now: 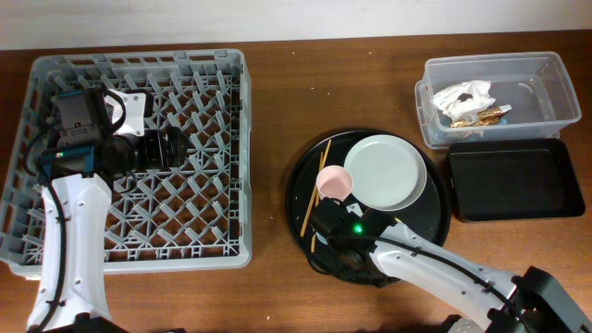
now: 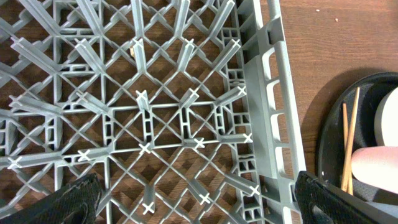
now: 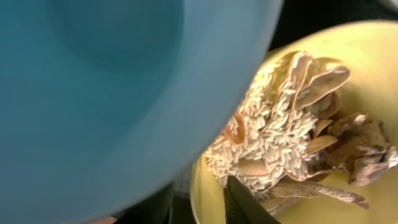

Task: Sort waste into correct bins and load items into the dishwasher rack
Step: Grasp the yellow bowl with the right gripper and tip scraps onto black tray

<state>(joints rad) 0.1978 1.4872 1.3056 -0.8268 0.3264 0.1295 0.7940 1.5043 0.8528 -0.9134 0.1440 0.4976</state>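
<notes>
Two grippers: right gripper (image 3: pixel 198 210) seemingly straddles the bowl (image 3: pixel 348 68) rim, closure indeterminate; left gripper (image 2: pixel 199 202) hangs wide, empty, over the rack (image 2: pixel 267 124). Tilting the bowl could spill scraps (image 3: pixel 273 130) onto the tray (image 1: pixel 439 211) or topple the blue cup (image 3: pixel 93 93) alongside.

Round black tray (image 1: pixel 435 220) — on a brown wooden table (image 1: pixel 277 111).
</notes>
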